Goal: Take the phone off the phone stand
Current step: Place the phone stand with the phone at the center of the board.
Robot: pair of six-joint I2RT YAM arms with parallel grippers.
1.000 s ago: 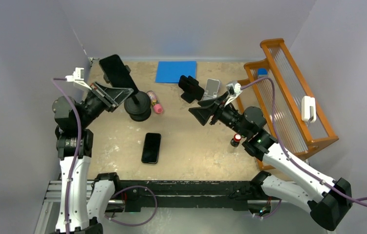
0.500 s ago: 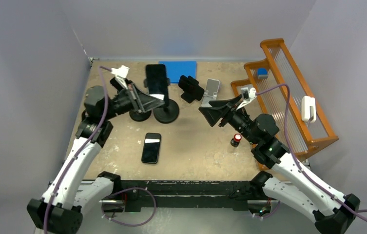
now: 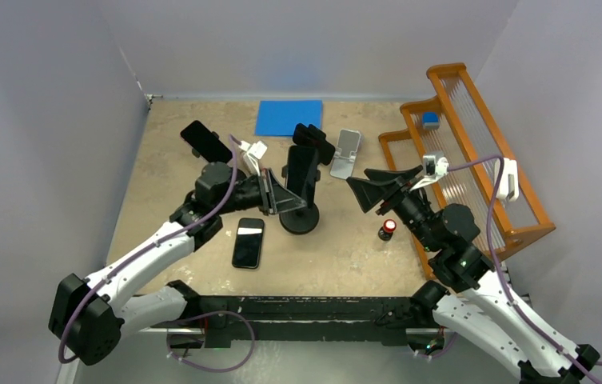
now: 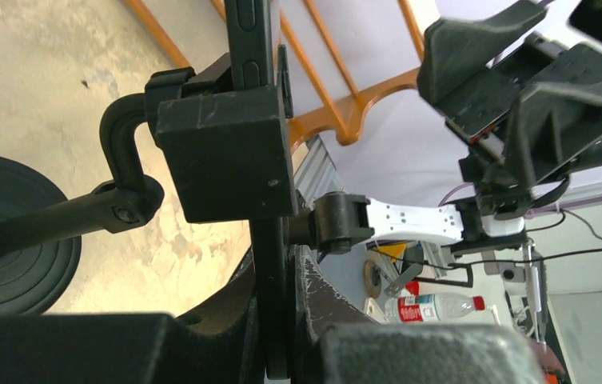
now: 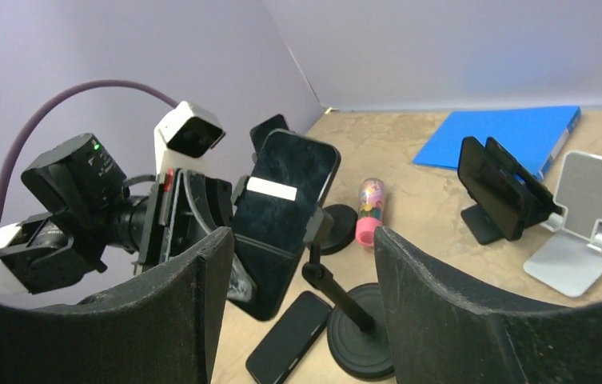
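Since a second ago, the left gripper (image 3: 285,196), pinched shut on the phone (image 3: 303,172), has brought phone and stand (image 3: 300,218) from the far-left corner to mid-table, facing the right gripper (image 3: 360,194), its fingers parted and empty. The phone stays clipped in; setting the stand down and letting go looks likely next.

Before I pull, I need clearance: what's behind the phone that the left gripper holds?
Behind the phone sits the stand's clamp block, its arm bending down to the round base. The left gripper covers the phone's lower end.
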